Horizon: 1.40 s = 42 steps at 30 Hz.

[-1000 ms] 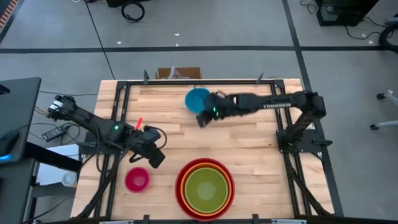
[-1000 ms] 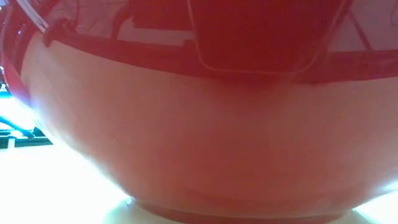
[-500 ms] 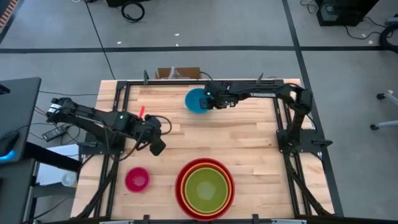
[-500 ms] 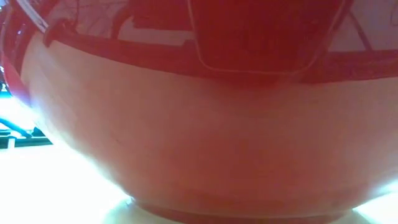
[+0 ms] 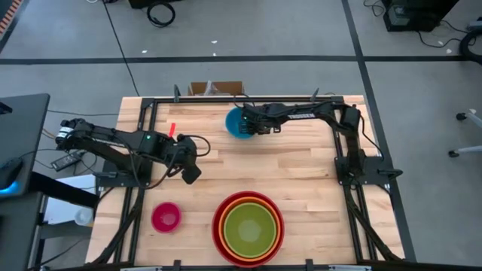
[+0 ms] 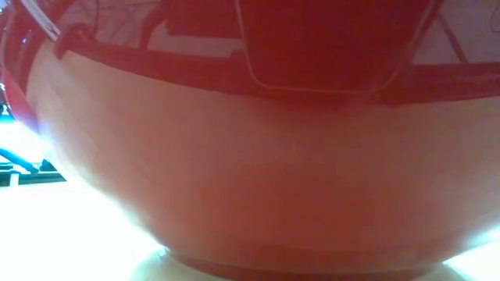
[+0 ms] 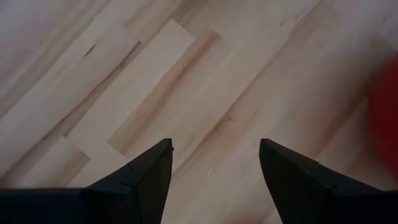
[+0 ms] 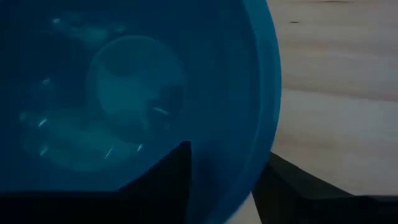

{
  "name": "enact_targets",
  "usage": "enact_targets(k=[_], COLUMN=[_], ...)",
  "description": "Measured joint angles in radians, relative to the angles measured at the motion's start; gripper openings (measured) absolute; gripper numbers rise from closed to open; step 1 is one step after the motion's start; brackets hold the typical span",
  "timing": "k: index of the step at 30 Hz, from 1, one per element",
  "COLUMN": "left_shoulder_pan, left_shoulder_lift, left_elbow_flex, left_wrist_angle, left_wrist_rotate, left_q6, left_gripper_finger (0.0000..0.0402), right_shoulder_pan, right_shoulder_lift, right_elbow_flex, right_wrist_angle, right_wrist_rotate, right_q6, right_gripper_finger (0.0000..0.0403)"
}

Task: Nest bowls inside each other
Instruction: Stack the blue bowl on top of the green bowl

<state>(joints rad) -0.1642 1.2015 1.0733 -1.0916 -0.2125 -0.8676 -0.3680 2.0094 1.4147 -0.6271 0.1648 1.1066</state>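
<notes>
A blue bowl (image 5: 238, 122) stands on its base on the wooden table near the far edge. My right gripper (image 5: 254, 126) is open at that bowl's right side, one finger inside and one outside the rim (image 8: 252, 180). A magenta-pink bowl (image 5: 166, 217) sits near the front left. At the front middle, the red bowl (image 5: 248, 228) holds the orange bowl and the olive-green bowl (image 5: 248, 227) nested in it. The red bowl (image 6: 250, 156) fills the low view. My left gripper (image 5: 191, 173) hangs open over bare wood (image 7: 214, 174), left of the middle. My right gripper comes from above, slanting down, with one finger (image 8: 163, 182) inside the blue bowl and the other (image 8: 292, 186) outside, astride its right rim (image 8: 252, 180). Whether either finger touches the wall I cannot tell. The bowl stands on the table.
A cardboard box (image 5: 216, 89) sits just past the far edge. A small red object (image 5: 172, 129) lies at the left on the wooden table. Bare wood lies between the blue bowl and the stack.
My right gripper has gone down and toward the table's far edge, onto the blue bowl's right rim, rolling as it went. My left gripper has swung a little toward the far edge. The bowls have stayed in place.
</notes>
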Motion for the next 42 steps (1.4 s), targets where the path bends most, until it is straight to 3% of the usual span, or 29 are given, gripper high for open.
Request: enact_targets(k=[9,17,28,32,37,42], left_shoulder_pan=[0.0,0.0,-0.004,-0.035,-0.098,-0.167], left_shoulder_lift=[0.0,0.0,0.0,0.0,0.0,0.0], left_elbow_flex=[0.0,0.0,0.0,0.0,0.0,0.0], left_wrist_angle=[0.0,0.001,0.047,0.052,0.071,0.146], left_wrist_rotate=[-0.011,-0.014,-0.037,-0.038,-0.038,-0.056], left_q6=[0.0,-0.013,-0.132,-0.189,-0.3,-0.353], left_gripper_finger=[0.0243,0.0243,0.0243,0.0243,0.0243,0.0241], right_shoulder_pan=[0.002,0.047,0.287,0.413,0.565,0.665], right_shoulder_lift=[-0.037,-0.166,-0.373,-0.388,-0.366,-0.317], right_elbow_flex=[0.004,-0.001,0.0,0.0,0.0,0.0], right_wrist_angle=[0.012,-0.073,-0.102,-0.115,-0.109,-0.091], right_wrist_rotate=[0.074,0.02,-0.123,-0.136,-0.076,-0.065], right_q6=[-0.148,-0.272,-0.343,-0.328,-0.396,-0.406], right_gripper_finger=[0.0015,0.0013,0.0013,0.0013,0.0013,0.0013])
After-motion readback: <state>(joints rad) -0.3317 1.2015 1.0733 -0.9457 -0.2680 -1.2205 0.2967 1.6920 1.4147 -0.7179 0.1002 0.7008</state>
